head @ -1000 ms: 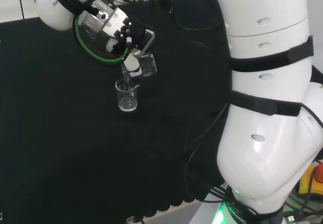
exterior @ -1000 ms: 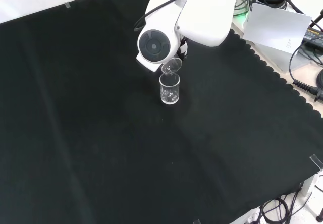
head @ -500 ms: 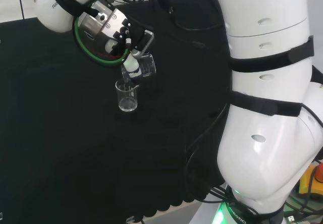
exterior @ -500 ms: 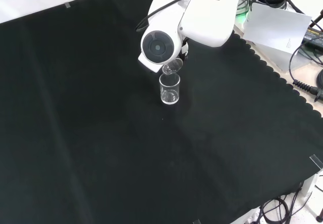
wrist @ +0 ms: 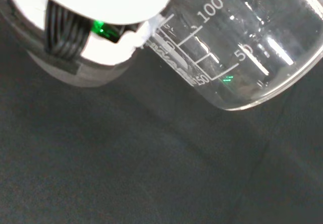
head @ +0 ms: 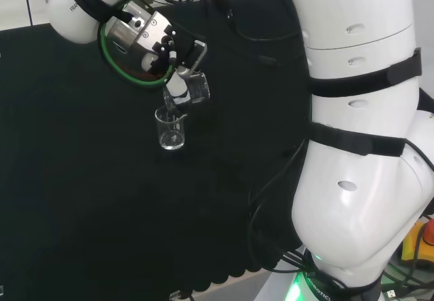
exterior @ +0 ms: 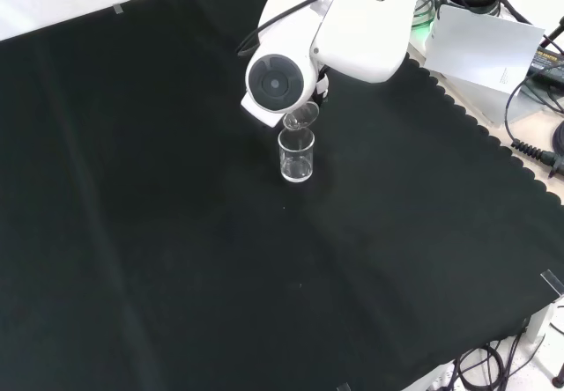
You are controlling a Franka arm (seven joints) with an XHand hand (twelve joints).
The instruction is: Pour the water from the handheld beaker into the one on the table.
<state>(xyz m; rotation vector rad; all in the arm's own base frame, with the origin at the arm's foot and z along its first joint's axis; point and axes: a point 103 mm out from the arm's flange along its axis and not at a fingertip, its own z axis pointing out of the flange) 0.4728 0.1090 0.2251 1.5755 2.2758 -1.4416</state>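
Pouring is the step in hand, by my reading: the handheld beaker [head: 192,89] is tipped well over, its lip just above the rim of the table beaker [head: 170,129], which stands upright on the black cloth [head: 81,199] of the table. In the front view the tilted lip sits right over that same vessel, with the arm's white link [exterior: 291,78] just behind it. The hand [head: 175,64] has its fingers curled round the handheld beaker, gripping it from above. Whether a stream is running, or how much water either vessel holds, is too faint to tell; the wrist view shows the held glass's graduated wall with no clear waterline. Next, I judge, the tilt must be kept over the table beaker's mouth until the glass is empty, then righted without clipping the rim.
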